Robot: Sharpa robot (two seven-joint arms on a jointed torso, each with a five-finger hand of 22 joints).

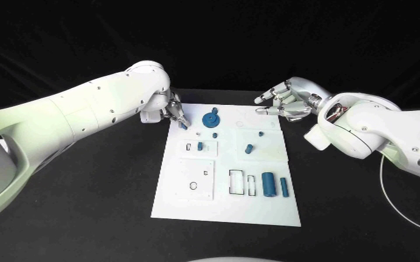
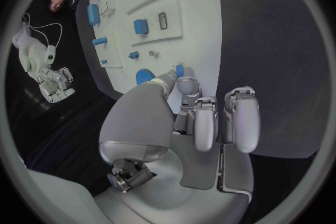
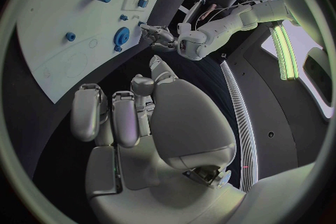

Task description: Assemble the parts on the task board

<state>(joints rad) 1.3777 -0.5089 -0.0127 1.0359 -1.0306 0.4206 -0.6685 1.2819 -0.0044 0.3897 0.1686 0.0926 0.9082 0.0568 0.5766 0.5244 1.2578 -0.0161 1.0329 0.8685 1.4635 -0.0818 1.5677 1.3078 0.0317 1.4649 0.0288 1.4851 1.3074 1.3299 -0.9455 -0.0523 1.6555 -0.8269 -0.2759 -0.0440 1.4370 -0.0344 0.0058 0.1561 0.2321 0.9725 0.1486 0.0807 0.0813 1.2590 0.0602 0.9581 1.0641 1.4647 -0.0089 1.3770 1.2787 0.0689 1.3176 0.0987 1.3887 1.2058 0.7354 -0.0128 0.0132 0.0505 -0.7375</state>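
Nearest to me on the task board, on its right side, I see two blue parts lying side by side: a fat blue cylinder and a thin blue cylinder just to its right. Just left of them are two black-edged slots cut in the board. On the near left is a raised white plate with a small oval hole in it. A bit farther along, a small blue block sits in a smaller raised plate on the left, and a short blue peg stands upright on the right half of the board. Past those there are two tiny blue bits, one near the middle and one to the right. At the far end a round blue wheel with a knob on top rests on the board. My left hand is at the far left corner of the board, just left of the wheel. It pinches a little blue pin between its thumb and a fingertip, and the pin is right at the board's left edge, close above the white top. I cannot tell if the pin touches the board. My right hand is at the far right corner of the board, well apart from the left hand. Its fingers are spread apart and point toward the wheel, and it holds nothing.
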